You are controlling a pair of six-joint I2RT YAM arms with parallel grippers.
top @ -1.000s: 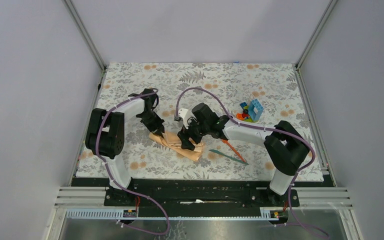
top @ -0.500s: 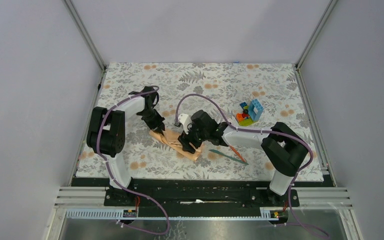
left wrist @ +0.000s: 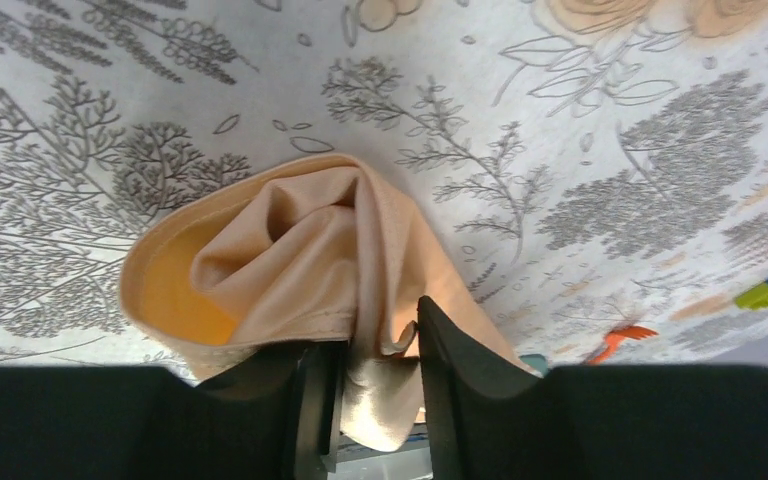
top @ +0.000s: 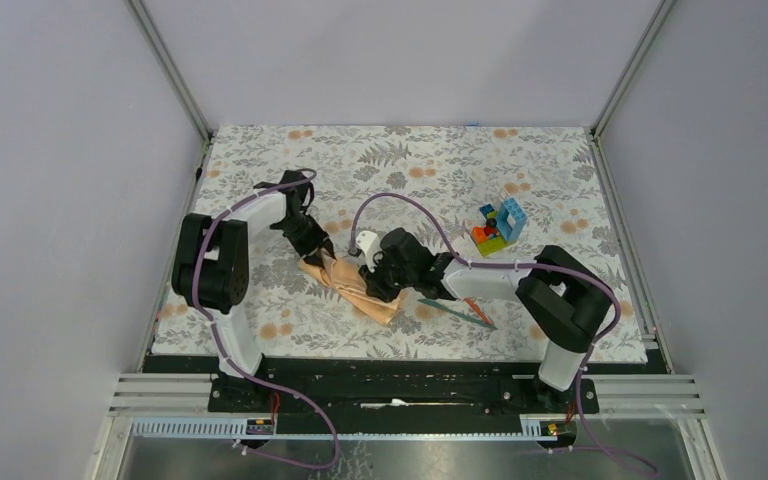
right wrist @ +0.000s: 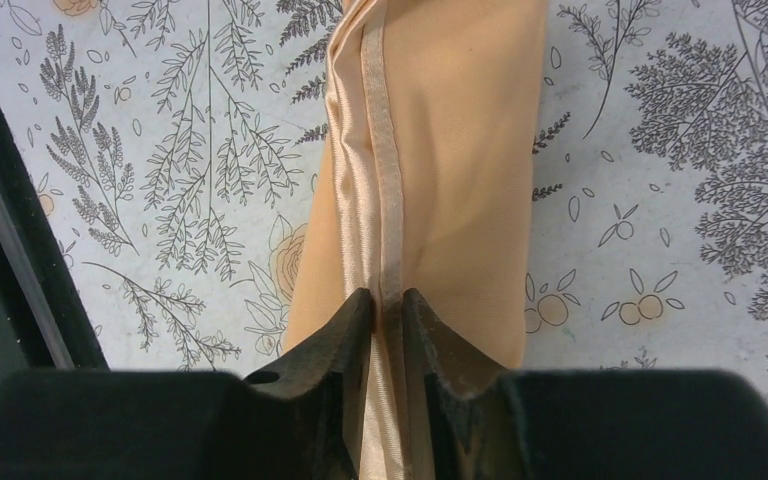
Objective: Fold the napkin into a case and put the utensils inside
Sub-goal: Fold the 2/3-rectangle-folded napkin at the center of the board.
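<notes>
Moved: my right pincer (right wrist: 388, 305) dropped, pinching napkin (right wrist: 460, 150) hem.
left pincer (left wrist: 375, 330): narrow, napkin between tips, grip unclear.
step: folding; next, lay it flat.

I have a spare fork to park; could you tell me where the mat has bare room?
Free: the far strip of the mat along the back wall, and the near-left patch in front of the napkin. Crowded: the centre, where the left gripper and right gripper meet on the napkin, the utensils just right of it, and the toy blocks beyond.
</notes>
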